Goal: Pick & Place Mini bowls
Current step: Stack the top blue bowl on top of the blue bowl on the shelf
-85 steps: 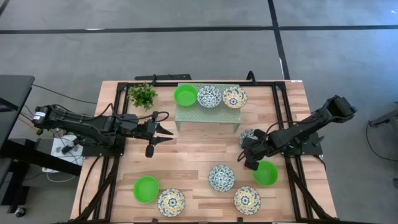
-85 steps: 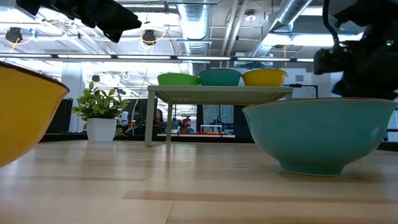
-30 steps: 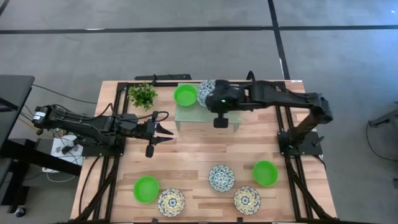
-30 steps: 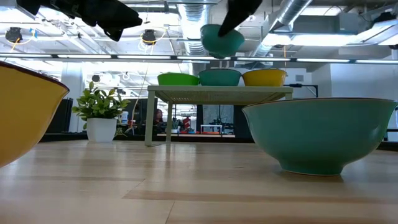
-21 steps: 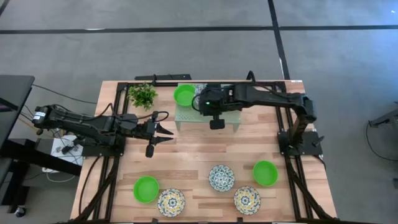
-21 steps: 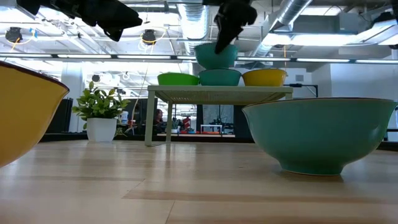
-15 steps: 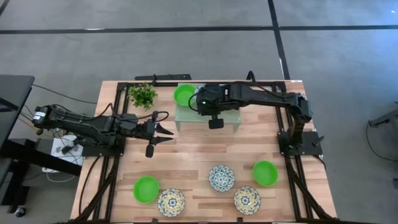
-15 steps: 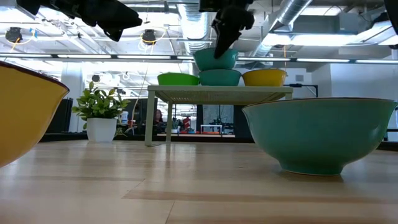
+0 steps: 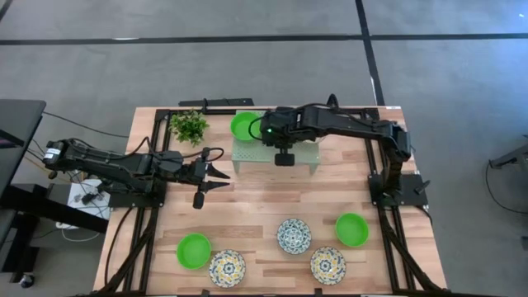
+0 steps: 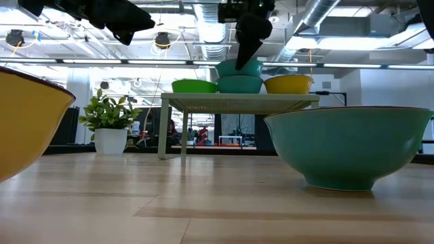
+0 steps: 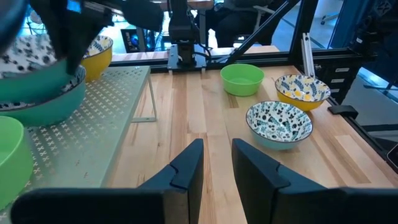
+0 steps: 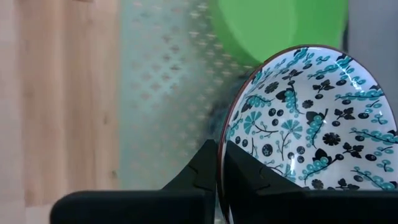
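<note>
My right gripper is over the pale green rack at the table's far side, shut on a white bowl with blue pattern. That bowl is down inside a like bowl that stands on the rack between a plain green bowl and a yellow-and-blue bowl. My left gripper waits open and empty above the table's left side. On the near part of the table stand a green bowl, two yellow-and-blue bowls, a white-and-blue bowl and a green bowl. My right gripper pinches the bowl's rim, one finger inside the bowl and one outside. The fingers come from above, pointing down. The bowl is tilted, its bottom down in the bowl on the rack; whether the two touch I cannot tell.
A small green plant stands at the far left of the table, beside the rack. A black frame runs along the table's edges. Bare wood lies between the rack and the near bowls.
My right gripper has carried the white-and-blue bowl toward the table's left and up to the rack. The bowl, held clear above the rack a second ago, is now sunk into the white-and-blue bowl standing there.
</note>
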